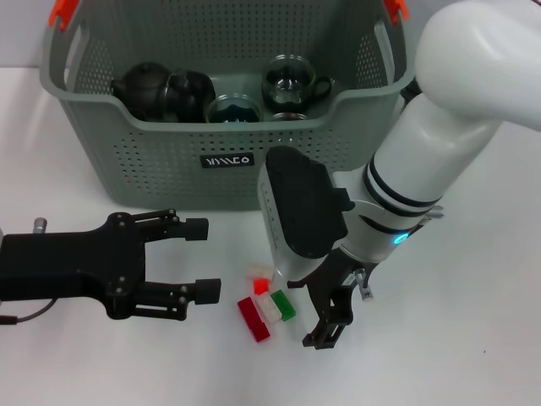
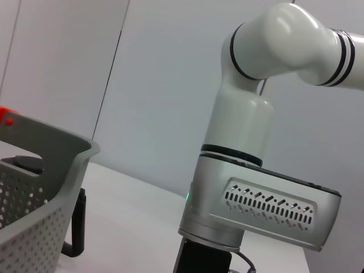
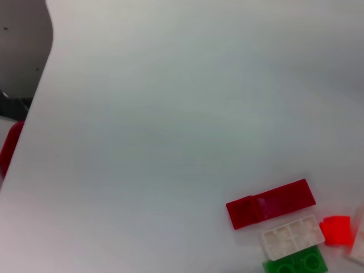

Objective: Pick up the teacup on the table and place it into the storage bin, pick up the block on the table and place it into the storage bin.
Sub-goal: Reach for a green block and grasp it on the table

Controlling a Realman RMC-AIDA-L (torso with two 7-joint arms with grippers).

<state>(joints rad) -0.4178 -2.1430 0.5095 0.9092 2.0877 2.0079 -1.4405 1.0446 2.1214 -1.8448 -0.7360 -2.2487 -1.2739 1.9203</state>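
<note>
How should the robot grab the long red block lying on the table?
Probably from straight above, pinching the red block across its narrow width, one finger on each long side. It lies flat, so its top gives nothing to grip. A white block sits close along one long side, so that finger needs a thin slip-in. The right claw hovers nearest; the left claw is open beside it.

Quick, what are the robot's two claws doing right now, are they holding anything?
Left gripper: open, holding nothing, beside the blocks.
Right gripper: open, empty, lowered just right of the blocks.
</note>
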